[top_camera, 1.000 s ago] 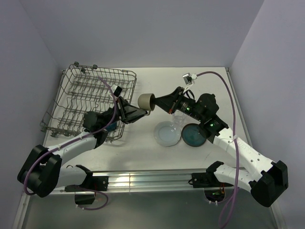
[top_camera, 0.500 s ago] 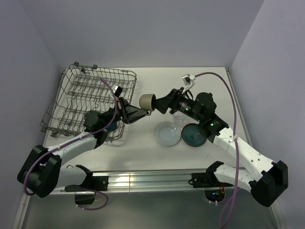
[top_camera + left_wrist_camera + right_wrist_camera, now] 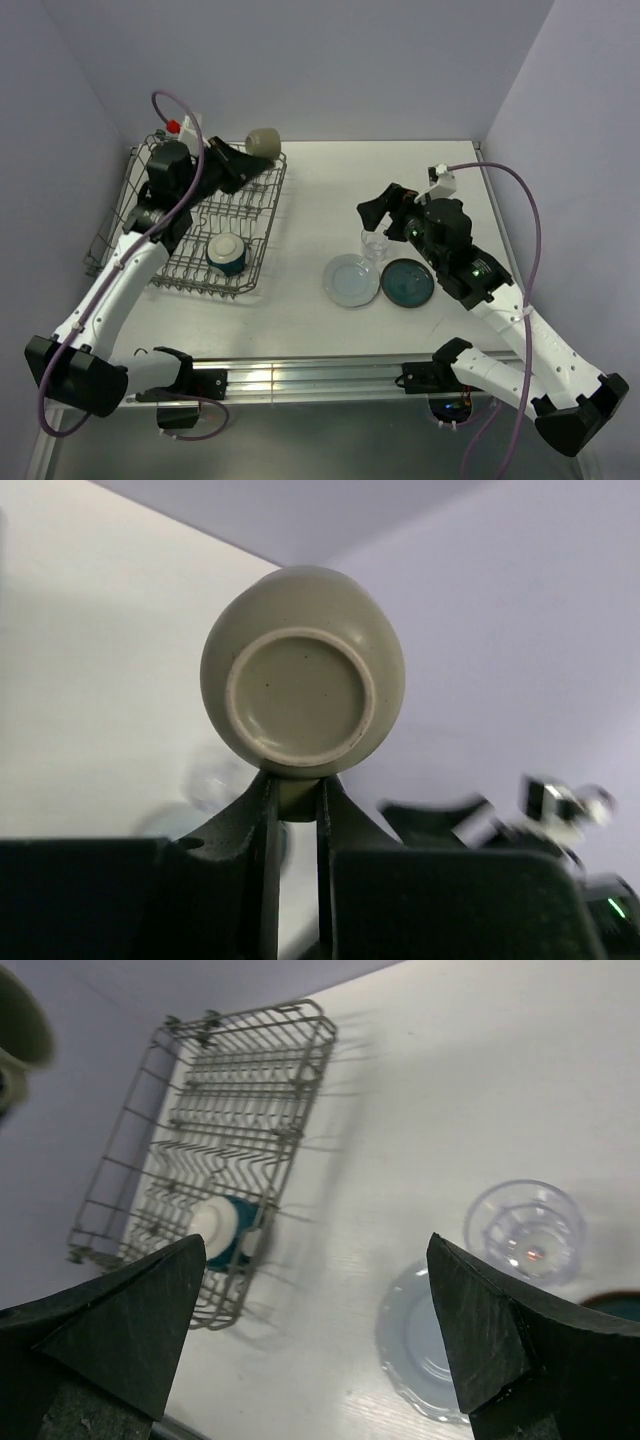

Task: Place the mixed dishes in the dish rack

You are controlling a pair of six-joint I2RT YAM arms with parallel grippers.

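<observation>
The room has pale purple walls and a white counter (image 3: 300,200). The biggest thing on it is the dish rack (image 3: 235,205), a grey wire basket on the left side. One dish is in it already. The cream-bottomed bowl (image 3: 226,252) sits between the tines at the near end.

On the right side of the counter lie two plates, just beside each other. They are the pale blue plate (image 3: 351,280) and the dark teal plate (image 3: 407,283). The clear glass tumbler (image 3: 375,243) stands upright just behind them. The right fingers (image 3: 110,1330) are spread wide with nothing in them, and they hang in the air near the tumbler.

The smallest dish is the small olive-brown mug (image 3: 262,142). The left fingers (image 3: 255,830) are clamped on what looks like its handle. The mug is up in the air over the far right corner of the rack. It lies sideways, with its bottom turned to the wrist camera.

So the step in hand looks like putting the mug into the rack. Next, I think the left arm needs to bring the mug down to a free spot away from the bowl. It should turn the mug so it sits steady, and only then let go. The tines stand close together, so it should go down gently, or it could catch and tip. The tumbler and both plates are not loaded yet.
</observation>
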